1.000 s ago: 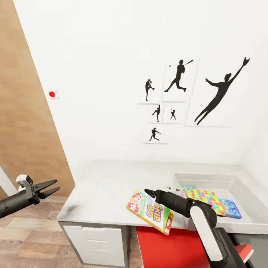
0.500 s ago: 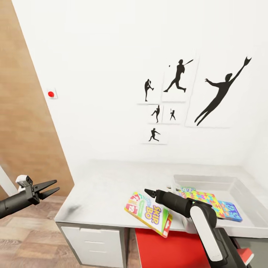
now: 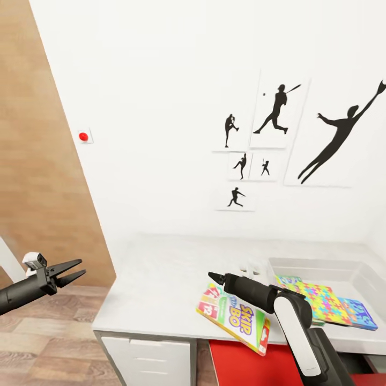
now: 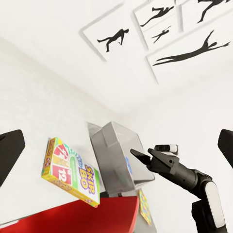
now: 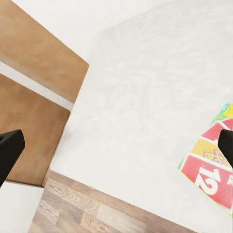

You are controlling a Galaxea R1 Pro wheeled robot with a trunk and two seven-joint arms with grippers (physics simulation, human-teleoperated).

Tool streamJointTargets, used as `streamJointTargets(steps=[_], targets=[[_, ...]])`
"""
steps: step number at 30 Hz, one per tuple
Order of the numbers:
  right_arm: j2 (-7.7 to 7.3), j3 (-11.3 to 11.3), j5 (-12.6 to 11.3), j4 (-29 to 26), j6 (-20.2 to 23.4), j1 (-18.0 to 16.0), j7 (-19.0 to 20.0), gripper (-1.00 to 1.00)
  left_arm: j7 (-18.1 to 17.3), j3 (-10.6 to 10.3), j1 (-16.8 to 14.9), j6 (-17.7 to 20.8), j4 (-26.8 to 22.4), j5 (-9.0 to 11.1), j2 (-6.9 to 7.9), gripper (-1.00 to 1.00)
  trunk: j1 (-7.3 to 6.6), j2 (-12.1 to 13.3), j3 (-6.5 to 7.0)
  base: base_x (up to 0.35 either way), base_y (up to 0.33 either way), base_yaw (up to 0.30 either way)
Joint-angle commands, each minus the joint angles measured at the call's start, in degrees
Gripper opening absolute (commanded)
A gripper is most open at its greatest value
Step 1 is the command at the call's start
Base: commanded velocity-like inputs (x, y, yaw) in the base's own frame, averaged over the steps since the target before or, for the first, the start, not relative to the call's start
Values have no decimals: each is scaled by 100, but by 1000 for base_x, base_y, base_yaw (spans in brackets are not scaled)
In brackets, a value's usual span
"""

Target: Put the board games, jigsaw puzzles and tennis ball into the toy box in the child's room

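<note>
The Skip-Bo board game (image 3: 236, 317) lies at the front edge of the table (image 3: 161, 279), partly hanging over it; it also shows in the left wrist view (image 4: 73, 172) and the right wrist view (image 5: 211, 165). My right gripper (image 3: 214, 277) hovers open just above the box's far corner, holding nothing. The toy box (image 3: 321, 266) stands at the table's right end. Inside it lie a jigsaw puzzle (image 3: 321, 300) and a small blue board game (image 3: 360, 314). My left gripper (image 3: 75, 271) hangs open and empty, off the table's left end over the floor.
A white drawer unit (image 3: 150, 356) sits under the table's left end, with a red object (image 3: 236, 364) beside it. A wooden panel (image 3: 43, 171) stands at the left against the white wall, which carries black silhouette pictures (image 3: 279, 139). Wood floor (image 3: 48, 343) lies below my left arm.
The whole view has shifted, so the table, boxes and wall pictures sit further right in the picture. Both arms keep their pose, and the Skip-Bo box still lies at the table edge.
</note>
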Motion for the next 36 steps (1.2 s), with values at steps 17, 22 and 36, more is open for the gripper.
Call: streamJointTargets(steps=[17,22,36], targets=[[2,-5,43,-4,22,-6,28,100,-16,2,-4,21,2,-7,1,100,5,-13,-13,16,13,0],[2,-2,43,-4,22,-6,22,100,-12,2,-5,21,2,-7,1,100,5,-13,-13,0,0,0],[82,-10,41,-4,23,-29,-1052,100,-3,2,-4,21,2,-7,1,100,5,-13,-13,1,3,0]])
